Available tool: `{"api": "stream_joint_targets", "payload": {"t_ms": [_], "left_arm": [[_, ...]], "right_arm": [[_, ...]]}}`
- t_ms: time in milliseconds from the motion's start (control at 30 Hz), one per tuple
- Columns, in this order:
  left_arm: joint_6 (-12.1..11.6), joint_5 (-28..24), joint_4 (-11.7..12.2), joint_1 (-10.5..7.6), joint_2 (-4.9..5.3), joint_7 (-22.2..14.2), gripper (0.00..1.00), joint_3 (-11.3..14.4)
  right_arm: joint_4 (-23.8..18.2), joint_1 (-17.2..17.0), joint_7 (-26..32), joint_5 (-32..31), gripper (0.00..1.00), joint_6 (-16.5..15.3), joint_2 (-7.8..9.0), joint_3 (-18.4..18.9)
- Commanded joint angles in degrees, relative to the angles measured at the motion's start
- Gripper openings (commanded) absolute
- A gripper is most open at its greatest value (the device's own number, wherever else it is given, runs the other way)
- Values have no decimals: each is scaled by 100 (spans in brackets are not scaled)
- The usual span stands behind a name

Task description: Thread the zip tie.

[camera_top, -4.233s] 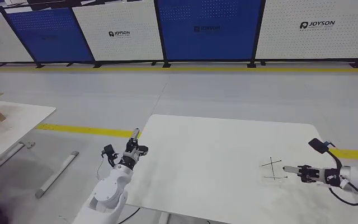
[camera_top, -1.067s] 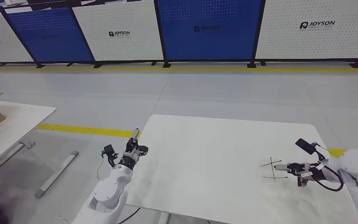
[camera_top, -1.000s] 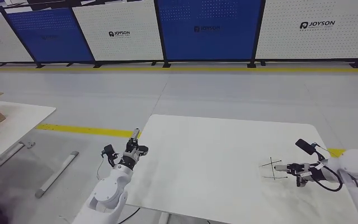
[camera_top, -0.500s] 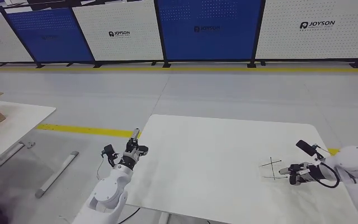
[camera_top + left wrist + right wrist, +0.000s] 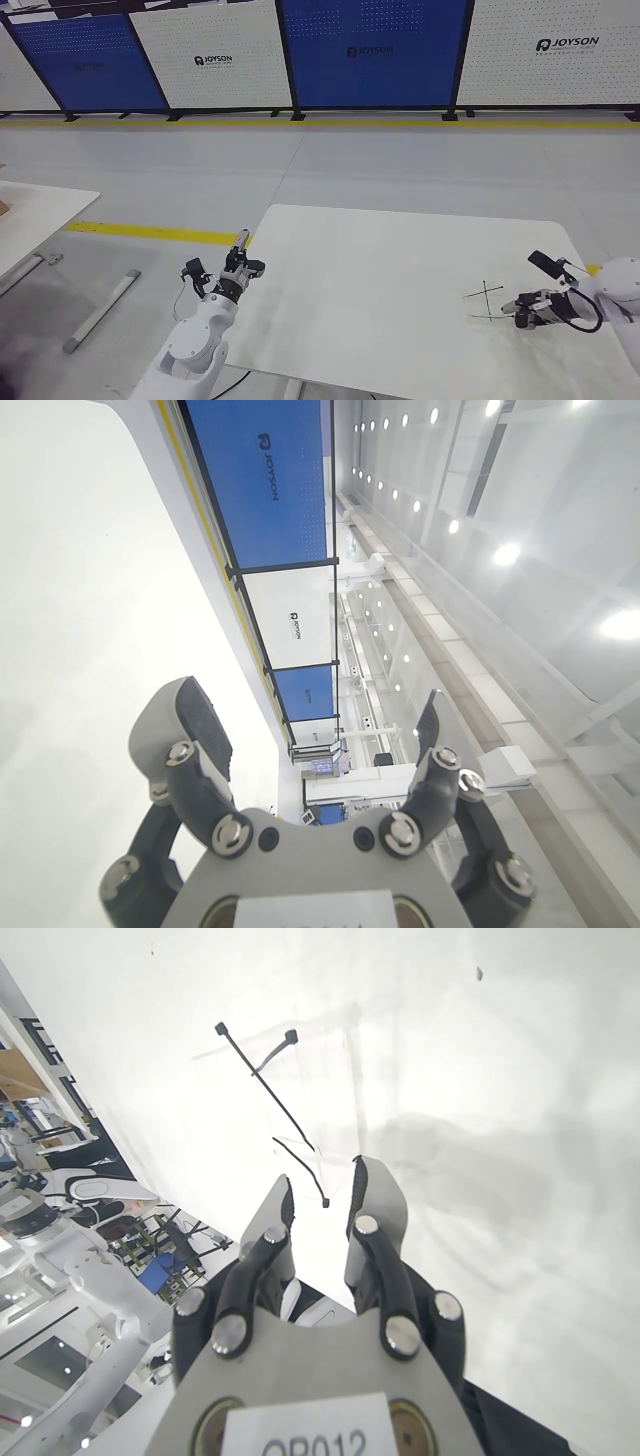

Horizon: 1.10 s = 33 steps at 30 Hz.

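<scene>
While ties (image 5: 486,292) lie by bench's (image 5: 400,270) right edge, top view has R gripper (image 5: 519,316) just beside them. L wrist: L gripper (image 5: 312,700) released, empty. R wrist: jaws parted over nearest tie (image 5: 325,1202); centre its head, then clench squarely.

White table (image 5: 400,260), blue and white pegboard panels (image 5: 375,50) behind, yellow floor line (image 5: 150,233), second table (image 5: 40,210) at left.

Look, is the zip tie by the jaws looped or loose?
Loose. The zip tie in front of the right arm's open jaws is one curved strip, its tail end away from its head.
</scene>
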Motion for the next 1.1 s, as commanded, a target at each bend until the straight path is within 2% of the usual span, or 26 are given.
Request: {"api": "stream_joint_targets", "payload": {"t_ms": [0,100,167,400,500,667,900,1067], "left_arm": [[0,0,0,0,0,0,100,0],[0,0,0,0,0,0,100,0],[0,0,0,0,0,0,100,0],[0,0,0,0,0,0,100,0],[0,0,0,0,0,0,100,0],[0,0,0,0,0,0,100,0],[0,0,0,0,0,0,100,0],[0,0,0,0,0,0,100,0]], "right_arm": [[19,16,0,7,22,-7,-3,-18],[28,34,0,7,21,-7,-8,-50],[11,34,0,2,15,-49,-10,-85],[35,66,0,38,17,-49,5,-126],[33,64,0,55,8,-50,13,-126],[19,43,0,84,0,-71,37,-94],[-99,-32,-8,92,0,-76,91,15],[-359,-212,-131,163,0,-117,177,260]]}}
